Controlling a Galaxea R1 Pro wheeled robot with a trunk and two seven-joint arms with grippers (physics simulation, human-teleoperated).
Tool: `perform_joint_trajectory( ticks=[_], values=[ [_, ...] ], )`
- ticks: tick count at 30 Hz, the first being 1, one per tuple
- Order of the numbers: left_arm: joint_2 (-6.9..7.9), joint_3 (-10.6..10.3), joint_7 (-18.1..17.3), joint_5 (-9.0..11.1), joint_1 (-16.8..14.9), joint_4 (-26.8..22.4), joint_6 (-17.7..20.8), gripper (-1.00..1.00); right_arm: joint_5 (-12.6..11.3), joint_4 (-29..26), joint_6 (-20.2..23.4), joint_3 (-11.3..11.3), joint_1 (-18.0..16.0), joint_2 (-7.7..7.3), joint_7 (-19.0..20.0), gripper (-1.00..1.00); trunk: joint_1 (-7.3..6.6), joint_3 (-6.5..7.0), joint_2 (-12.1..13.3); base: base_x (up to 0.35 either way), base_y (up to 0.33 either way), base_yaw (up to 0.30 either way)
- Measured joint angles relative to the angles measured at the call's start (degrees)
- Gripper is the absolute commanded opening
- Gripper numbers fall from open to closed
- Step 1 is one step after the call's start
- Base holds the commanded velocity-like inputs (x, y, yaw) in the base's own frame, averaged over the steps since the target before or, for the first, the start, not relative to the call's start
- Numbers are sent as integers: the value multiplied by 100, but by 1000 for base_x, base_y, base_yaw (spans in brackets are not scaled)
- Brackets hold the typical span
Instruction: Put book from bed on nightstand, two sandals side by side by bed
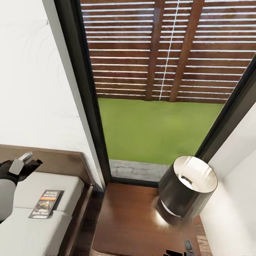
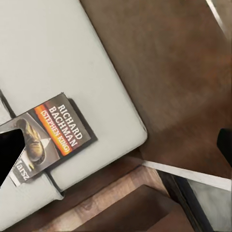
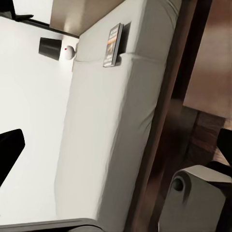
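From my head camera I see the book point(image 1: 46, 203) at the lower left of the frame. It lies flat on the pale mattress of the bed point(image 1: 21, 231), close to the mattress's right edge. Its dark cover faces up and I can read "RICHARD BACHMAN" in white letters over an orange band.

My left gripper point(image 1: 27, 161) sits at the left edge of the frame, up above the book and in front of the dark headboard point(image 1: 57, 158). It is not touching the book. Its fingers look spread a little, but I cannot tell for sure if the claw is open or closed.

The nightstand point(image 1: 131, 220) fills the bottom middle of the frame, just right of the bed. A dark lamp point(image 1: 187, 186) with a round shade stands on its right part. Behind it is a tall window point(image 1: 160, 89) with green grass and a brown slatted fence outside.

In my left wrist camera the book point(image 2: 50, 136) lies in the left middle of the frame, near the mattress corner, with brown wood past the edge.

In my right wrist camera the book point(image 3: 113, 45) is small, near the top middle, on the long pale mattress. I see dark bits of the right gripper at the frame's edges, and I cannot tell if that claw is open or closed.
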Motion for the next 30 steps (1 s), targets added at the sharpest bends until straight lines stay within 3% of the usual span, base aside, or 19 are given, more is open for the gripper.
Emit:
perform_joint_trajectory(
  ticks=[5, 6, 10, 20, 30],
  values=[
    [38, 32, 4, 34, 5, 635, -744, 100, 0, 0, 0, -1, 0, 1, 0, 100, 0, -41, 0, 0, 0, 0],
    [41, 34, 5, 35, 5, 745, -1053, 100, 0, 0, 0, -1, 0, 1, 0, 100, 0, -49, 0, 0, 0, 0],
    [43, 36, 4, 33, 5, 852, -1386, 100, 0, 0, 0, -1, 0, -2, 3, 100, 0, -70, -1, 0, 0, 0],
    [44, 29, -27, 48, 10, 900, -1479, 100, -4, 0, 5, -2, 0, -1, -5, 100, 0, -76, -1, 0, 0, 0],
    [15, 54, -25, 82, 23, 1556, -1462, 100, 0, 0, 0, -1, 0, 2, -33, 100, 0, -76, -1, 0, 0, 0]
  ],
)
